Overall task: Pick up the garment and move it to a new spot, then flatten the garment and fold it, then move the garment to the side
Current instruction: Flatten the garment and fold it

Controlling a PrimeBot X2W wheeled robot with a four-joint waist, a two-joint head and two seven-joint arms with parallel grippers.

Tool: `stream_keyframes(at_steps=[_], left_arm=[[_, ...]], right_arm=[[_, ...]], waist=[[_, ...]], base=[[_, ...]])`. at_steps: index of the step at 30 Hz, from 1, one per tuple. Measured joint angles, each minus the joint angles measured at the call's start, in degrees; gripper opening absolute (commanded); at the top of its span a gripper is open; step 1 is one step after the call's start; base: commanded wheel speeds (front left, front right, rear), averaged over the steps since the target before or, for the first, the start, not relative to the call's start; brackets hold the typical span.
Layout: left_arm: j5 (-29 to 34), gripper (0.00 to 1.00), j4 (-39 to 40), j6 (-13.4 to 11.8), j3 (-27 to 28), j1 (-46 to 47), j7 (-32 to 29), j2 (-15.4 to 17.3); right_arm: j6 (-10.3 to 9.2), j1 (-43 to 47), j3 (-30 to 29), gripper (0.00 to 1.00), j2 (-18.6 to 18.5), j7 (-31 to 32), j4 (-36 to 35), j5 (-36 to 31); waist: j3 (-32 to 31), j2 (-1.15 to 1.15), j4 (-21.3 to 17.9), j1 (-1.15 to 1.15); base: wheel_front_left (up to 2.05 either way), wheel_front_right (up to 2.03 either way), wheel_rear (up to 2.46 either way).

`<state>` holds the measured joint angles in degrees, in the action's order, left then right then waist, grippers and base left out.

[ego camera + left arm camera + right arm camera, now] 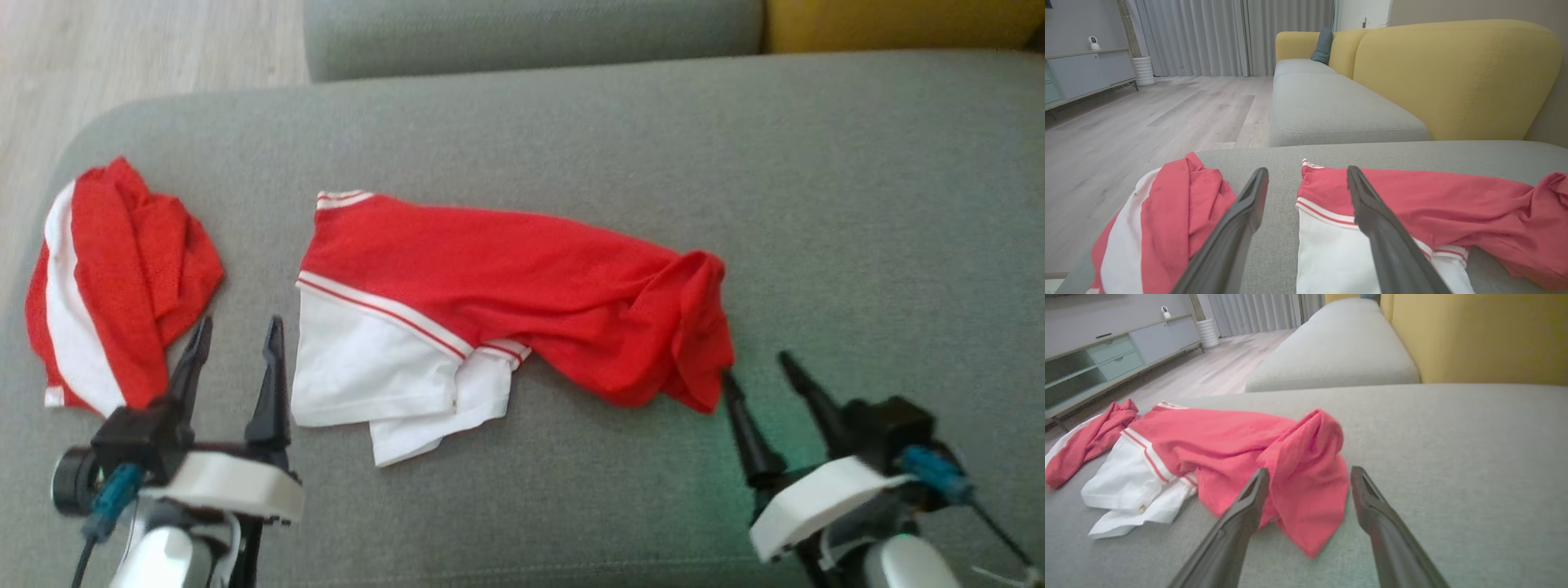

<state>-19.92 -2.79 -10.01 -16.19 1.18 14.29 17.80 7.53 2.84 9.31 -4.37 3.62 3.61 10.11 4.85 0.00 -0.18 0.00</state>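
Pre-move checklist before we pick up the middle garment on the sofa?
1. Jaws of left gripper open, empty: ok.
2. Jaws of right gripper open, empty: ok.
3. Is the red-and-white garment flat: not ok, right end bunched, white part doubled over.
4. Is the right gripper lined up with the bunched end: ok; contact cannot tell.
5. Does the second garment lie apart from it: ok.
6. Is there bare sofa seat to the right for a new spot: ok.
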Motion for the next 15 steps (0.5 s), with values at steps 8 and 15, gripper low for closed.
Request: stream_keyframes(at_steps=[8,15], left_arm=[[1.2,1.0,0.7,0.5,-1.4,4.0,0.0,-0.4],[2.1,1.0,0.8,1.0,-1.5,5.3,0.0,-1.6]], right_arm=[[0.0,-4.1,2.7,1.0,0.0,-0.1,6.4,0.5],[0.0,-7.1,0.4,0.0,0.0,-0.2,9.3,0.5]], waist=[[3.8,0.0,2.4,0.0],[6.3,0.0,4.3,0.0]], base=[[0.0,0.0,0.0],[0.0,0.0,0.0]])
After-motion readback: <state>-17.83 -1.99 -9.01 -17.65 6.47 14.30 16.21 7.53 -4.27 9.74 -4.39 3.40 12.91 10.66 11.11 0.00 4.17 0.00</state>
